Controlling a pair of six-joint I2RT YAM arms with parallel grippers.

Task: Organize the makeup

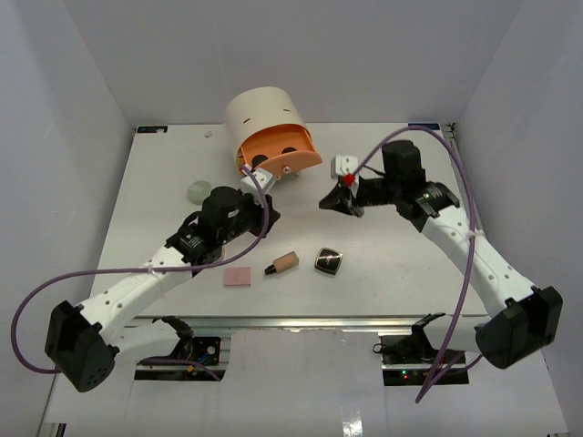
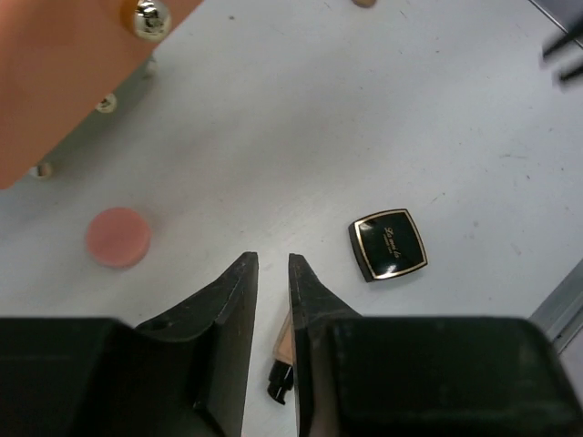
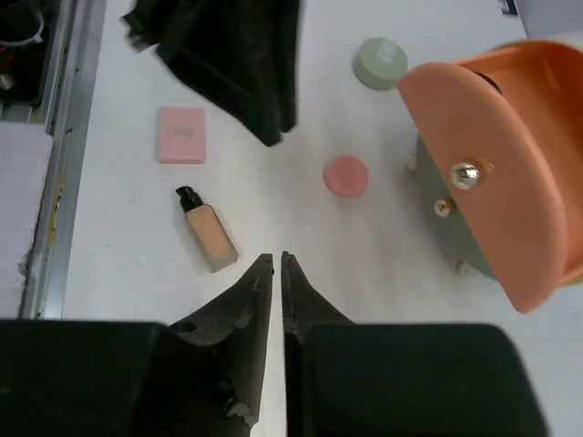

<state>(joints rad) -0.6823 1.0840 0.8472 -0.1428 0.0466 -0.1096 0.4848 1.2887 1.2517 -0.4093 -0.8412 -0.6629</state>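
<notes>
A pink rectangular compact (image 1: 239, 276), a tan black-capped bottle (image 1: 282, 264) and a black square compact (image 1: 328, 261) lie near the table's front. A pale green round jar (image 1: 198, 190) sits at the left. A pink round compact (image 2: 117, 237) lies near the drawer unit; it also shows in the right wrist view (image 3: 346, 175). My left gripper (image 1: 258, 184) hovers by the orange drawer, empty, its jaws a narrow gap apart (image 2: 273, 262). The bottle (image 2: 283, 339) lies under it. My right gripper (image 1: 328, 202) is shut and empty above the table (image 3: 277, 258).
A big cream cylinder (image 1: 264, 114) stands at the back with its orange drawer (image 1: 281, 150) pulled open toward the arms. The drawer's gold knob (image 3: 465, 173) faces the right gripper. The left arm (image 3: 228, 55) crosses the top of the right wrist view.
</notes>
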